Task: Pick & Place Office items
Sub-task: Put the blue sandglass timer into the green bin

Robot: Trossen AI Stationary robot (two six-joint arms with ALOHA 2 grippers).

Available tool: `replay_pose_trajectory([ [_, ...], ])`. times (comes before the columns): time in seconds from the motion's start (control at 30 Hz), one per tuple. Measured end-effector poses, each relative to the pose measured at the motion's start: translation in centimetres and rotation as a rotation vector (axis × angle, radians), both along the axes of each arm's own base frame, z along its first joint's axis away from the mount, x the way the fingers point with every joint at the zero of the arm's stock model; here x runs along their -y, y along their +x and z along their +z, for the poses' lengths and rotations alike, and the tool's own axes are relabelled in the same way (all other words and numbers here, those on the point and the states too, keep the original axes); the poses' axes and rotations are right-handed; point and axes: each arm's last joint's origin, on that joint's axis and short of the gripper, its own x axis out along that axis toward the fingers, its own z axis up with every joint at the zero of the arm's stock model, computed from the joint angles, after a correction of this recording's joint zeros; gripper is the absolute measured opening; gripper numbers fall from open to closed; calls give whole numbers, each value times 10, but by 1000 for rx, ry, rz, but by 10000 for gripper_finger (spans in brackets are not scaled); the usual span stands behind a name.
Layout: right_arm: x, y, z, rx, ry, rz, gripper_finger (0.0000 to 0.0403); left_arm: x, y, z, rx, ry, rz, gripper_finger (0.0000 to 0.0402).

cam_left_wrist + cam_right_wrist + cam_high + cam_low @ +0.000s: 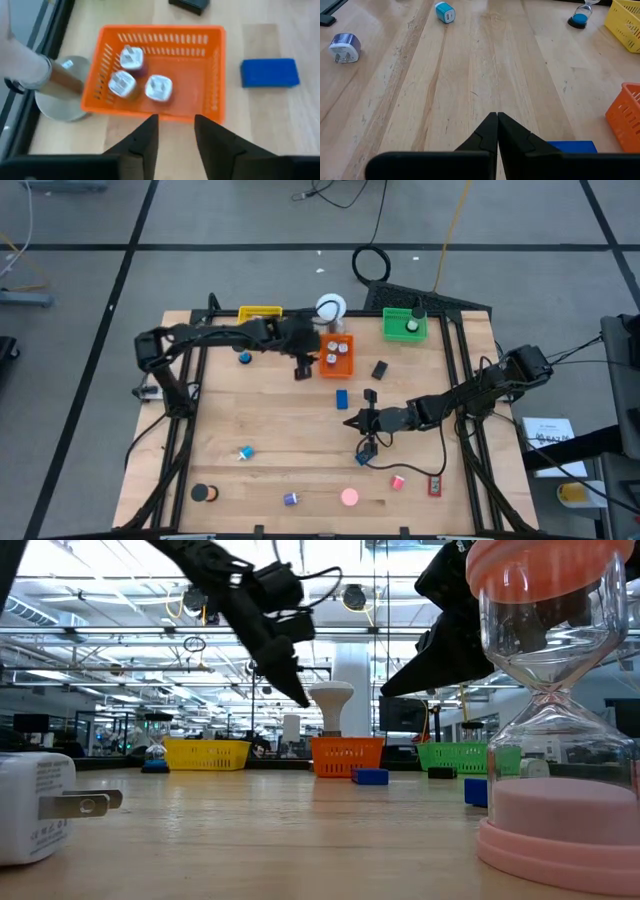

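Left gripper (174,131) above the orange tray (216,75); right gripper (497,131) low over mid-table.

The wooden table (270,440) carries a yellow tray (260,313), a green tray (404,325) and the orange tray along its far edge. The left arm reaches across to the orange tray, its empty fingers slightly parted above the left rim; three white plug adapters (159,87) lie inside. The right gripper's fingers are pressed together, holding nothing. A blue block (270,72) lies just beside the orange tray; a pink hourglass (349,497), teal adapter (245,452) and purple adapter (291,499) sit nearer the front edge.
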Motion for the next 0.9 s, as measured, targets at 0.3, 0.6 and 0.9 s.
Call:
replay_pose_trajectory([
  [0.3, 0, 0, 1, 7, 2, 0, 2, 33, -56, -25, 333, 9, 50, 81],
  [0.6, 0, 0, 1, 7, 2, -1, 2, 79, -101, -44, 639, 11, -51, 77],
  [0.9, 0, 3, 6, 63, -29, 19, 2, 113, -119, -60, 665, -23, -183, 77],
])
